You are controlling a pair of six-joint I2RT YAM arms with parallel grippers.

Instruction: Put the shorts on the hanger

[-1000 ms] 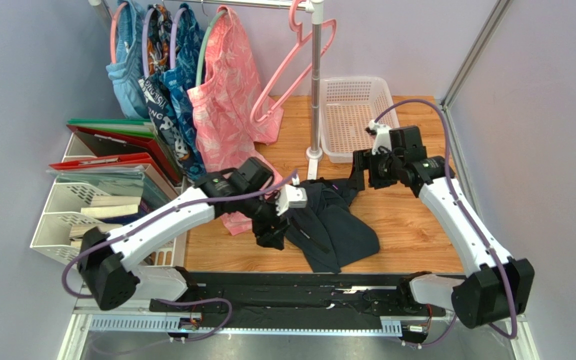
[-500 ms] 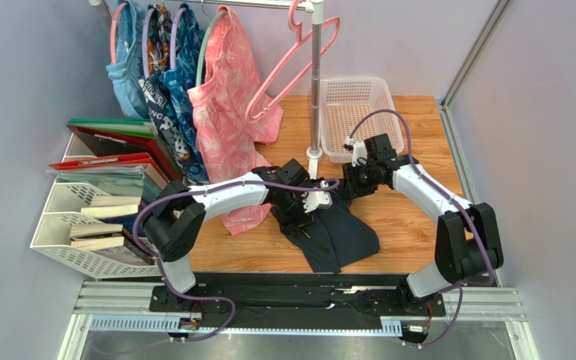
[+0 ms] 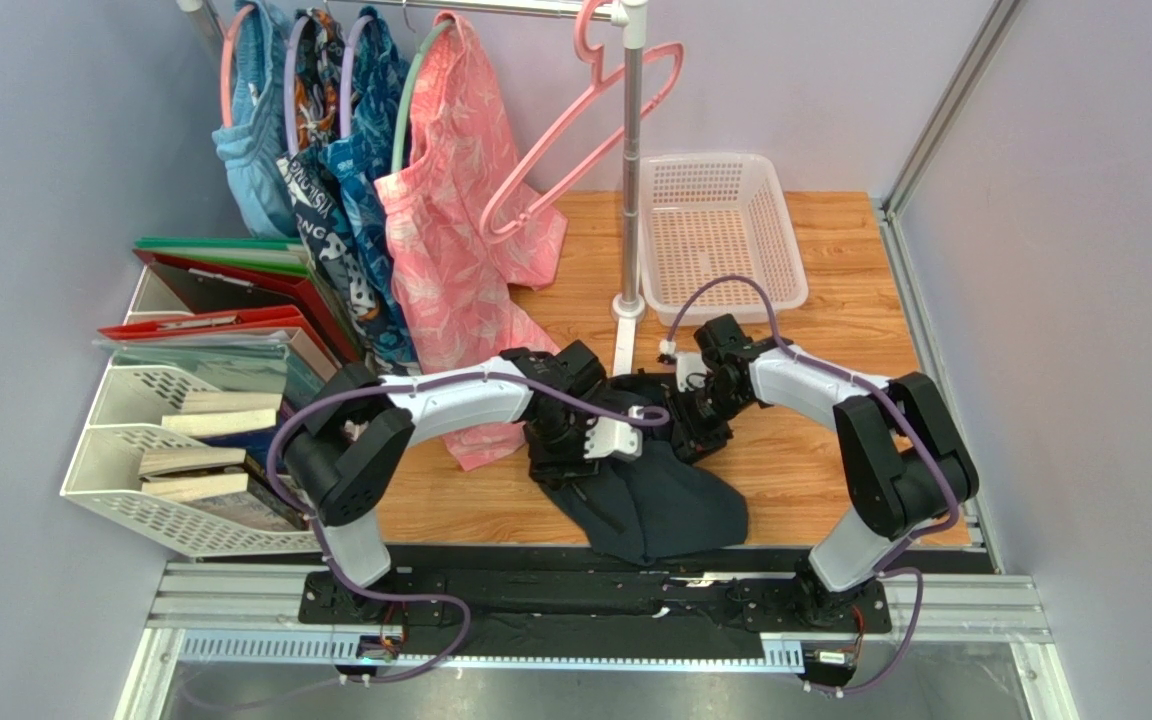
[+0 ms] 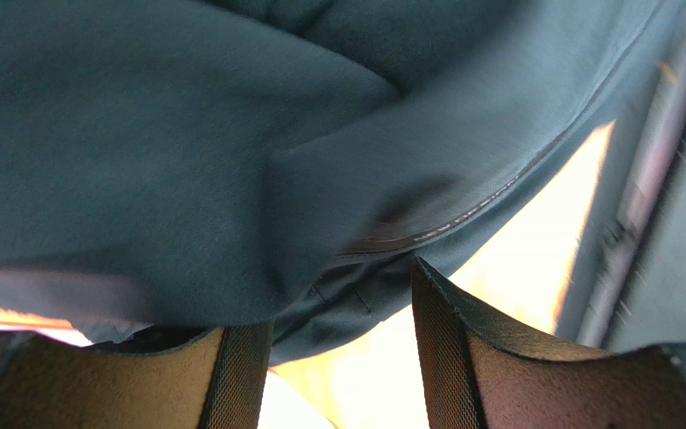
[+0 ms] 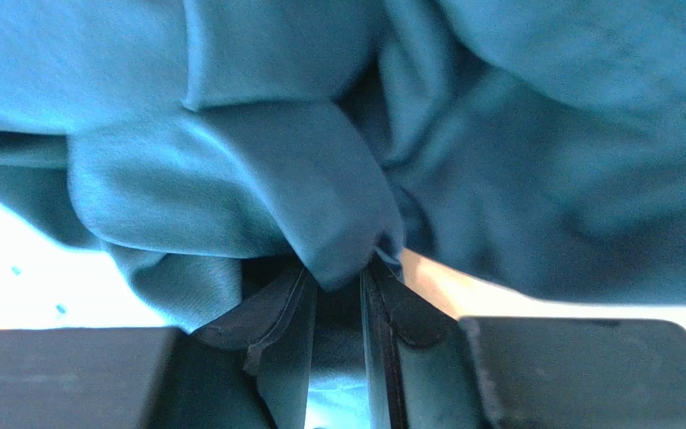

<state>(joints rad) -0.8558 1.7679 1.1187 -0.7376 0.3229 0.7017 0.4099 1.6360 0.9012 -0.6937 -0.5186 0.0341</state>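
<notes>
The black shorts [image 3: 654, 495] lie crumpled on the wooden table between both arms, reaching its near edge. The pink hanger [image 3: 597, 120] hangs empty on the rail at the back, tilted. My left gripper [image 3: 605, 438] is low at the shorts' left side. In the left wrist view it [image 4: 338, 304] is open, with the shorts [image 4: 230, 161] bunched over the fingertips and a hem edge hanging into the gap. My right gripper [image 3: 687, 420] is at the shorts' far right edge. In the right wrist view it [image 5: 342, 277] is shut on a fold of the shorts [image 5: 320, 197].
A white basket [image 3: 717, 225] stands at the back right beside the rail's pole [image 3: 630, 195]. A pink leaf-print garment [image 3: 455, 225] and blue patterned garments [image 3: 327, 165] hang at the back left. File trays with folders [image 3: 192, 405] line the left side.
My right gripper came left and down from beside the basket onto the shorts and closed on a fold. My left gripper lowered. The shorts slid toward the near edge.
</notes>
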